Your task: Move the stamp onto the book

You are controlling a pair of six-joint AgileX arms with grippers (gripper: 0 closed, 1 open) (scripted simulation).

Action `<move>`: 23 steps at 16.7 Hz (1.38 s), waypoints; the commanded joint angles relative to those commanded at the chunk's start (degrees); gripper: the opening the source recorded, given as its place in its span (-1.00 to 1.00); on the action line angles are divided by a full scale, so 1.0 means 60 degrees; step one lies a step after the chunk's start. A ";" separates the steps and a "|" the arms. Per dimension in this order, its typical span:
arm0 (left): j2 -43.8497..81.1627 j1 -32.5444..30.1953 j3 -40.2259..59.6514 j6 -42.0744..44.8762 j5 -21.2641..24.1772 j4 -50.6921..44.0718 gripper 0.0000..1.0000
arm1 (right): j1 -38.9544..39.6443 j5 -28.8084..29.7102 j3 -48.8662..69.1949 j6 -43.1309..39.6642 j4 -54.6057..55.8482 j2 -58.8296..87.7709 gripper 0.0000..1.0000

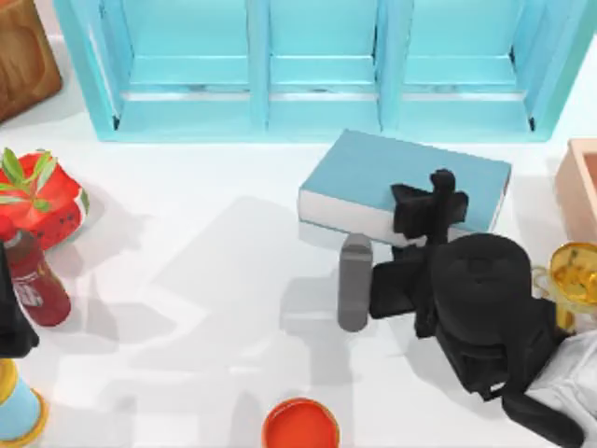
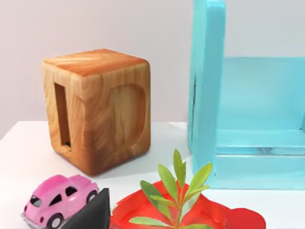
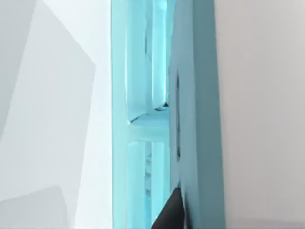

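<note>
At the table's 9 o'clock edge in the top view, the left arm (image 1: 11,317) sits parked, just beside a dark red bottle (image 1: 35,278) with a label. Toward 10 o'clock from the bottle lies a red tray (image 1: 51,201) with a green sprig (image 1: 23,173) over it, and a wooden block (image 1: 23,56) stands in the 11 o'clock corner. The left wrist view shows the same wooden block (image 2: 97,109), a pink toy car (image 2: 59,198) and the red tray (image 2: 209,214) in front of it. A blue and yellow cone (image 1: 17,411) stands at 8 o'clock. A flat orange-red disc (image 1: 299,425) lies at 6 o'clock.

Along the 12 o'clock edge runs a light blue shelf unit (image 1: 317,112). Just in front of it, right of centre, the book (image 1: 373,168) is in view, teal cover up and white page edges facing 6 o'clock. The right pincer (image 1: 431,201) is at the book's 4 o'clock part. I cannot tell how it is set, nor whether it holds the stamp. A grey cylinder (image 1: 354,280) sits at 7 o'clock from the pincer, part of the black right arm (image 1: 485,299). A golden cup (image 1: 574,273) stands at 3 o'clock, with a pink box (image 1: 583,182) beyond it toward 2 o'clock.
</note>
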 joint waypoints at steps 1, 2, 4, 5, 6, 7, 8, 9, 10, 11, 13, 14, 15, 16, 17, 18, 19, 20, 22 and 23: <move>0.0000 0.0000 0.0000 0.0000 0.0000 0.0000 1.00 | 0.0004 0.0020 -0.0043 -0.0029 0.0205 0.0210 -1.00; 0.0000 0.0000 0.0000 0.0000 0.0000 0.0000 1.00 | 0.0013 0.0026 -0.0078 -0.0038 0.0455 0.0448 -1.00; 0.0000 0.0000 0.0000 0.0000 0.0000 0.0000 1.00 | 0.0017 0.0020 -0.0152 -0.0036 0.1034 0.0831 -1.00; 0.0000 0.0000 0.0000 0.0000 0.0000 0.0000 1.00 | 0.0008 0.0009 -0.0198 -0.0003 0.1275 0.1004 -1.00; 0.0000 0.0000 0.0000 0.0000 0.0000 0.0000 1.00 | 0.0006 -0.0006 -0.0227 0.0037 0.1418 0.1144 -1.00; 0.0000 0.0000 0.0000 0.0000 0.0000 0.0000 1.00 | 0.0006 -0.0013 -0.0236 0.0057 0.1461 0.1187 -1.00; 0.0000 0.0000 0.0000 0.0000 0.0000 0.0000 1.00 | 0.0006 -0.0013 -0.0236 0.0057 0.1461 0.1187 -1.00; 0.0000 0.0000 0.0000 0.0000 0.0000 0.0000 1.00 | 0.0006 -0.0013 -0.0236 0.0057 0.1461 0.1187 -1.00; 0.0000 0.0000 0.0000 0.0000 0.0000 0.0000 1.00 | 0.0006 -0.0013 -0.0236 0.0057 0.1461 0.1187 -1.00; 0.0000 0.0000 0.0000 0.0000 0.0000 0.0000 1.00 | 0.0006 -0.0013 -0.0236 0.0057 0.1461 0.1187 -0.85; 0.0000 0.0000 0.0000 0.0000 0.0000 0.0000 1.00 | 0.0006 -0.0013 -0.0236 0.0057 0.1461 0.1187 -0.55; 0.0000 0.0000 0.0000 0.0000 0.0000 0.0000 1.00 | 0.0006 -0.0013 -0.0236 0.0057 0.1461 0.1187 -0.40; 0.0000 0.0000 0.0000 0.0000 0.0000 0.0000 1.00 | 0.0006 -0.0013 -0.0236 0.0057 0.1461 0.1187 -0.25; 0.0000 0.0000 0.0000 0.0000 0.0000 0.0000 1.00 | 0.0006 -0.0013 -0.0236 0.0057 0.1461 0.1187 -0.10; 0.0000 0.0000 0.0000 0.0000 0.0000 0.0000 1.00 | 0.0006 -0.0013 -0.0236 0.0057 0.1461 0.1187 0.06; 0.0000 0.0000 0.0000 0.0000 0.0000 0.0000 1.00 | 0.0006 -0.0013 -0.0236 0.0057 0.1461 0.1187 0.21; 0.0000 0.0000 0.0000 0.0000 0.0000 0.0000 1.00 | 0.0006 -0.0013 -0.0236 0.0057 0.1461 0.1187 0.36; 0.0000 0.0000 0.0000 0.0000 0.0000 0.0000 1.00 | 0.0006 -0.0013 -0.0236 0.0057 0.1461 0.1187 0.51; 0.0000 0.0000 0.0000 0.0000 0.0000 0.0000 1.00 | 0.0006 -0.0013 -0.0236 0.0057 0.1461 0.1187 0.81; 0.0000 0.0000 0.0000 0.0000 0.0000 0.0000 1.00 | 0.0006 -0.0013 -0.0236 0.0057 0.1461 0.1187 0.96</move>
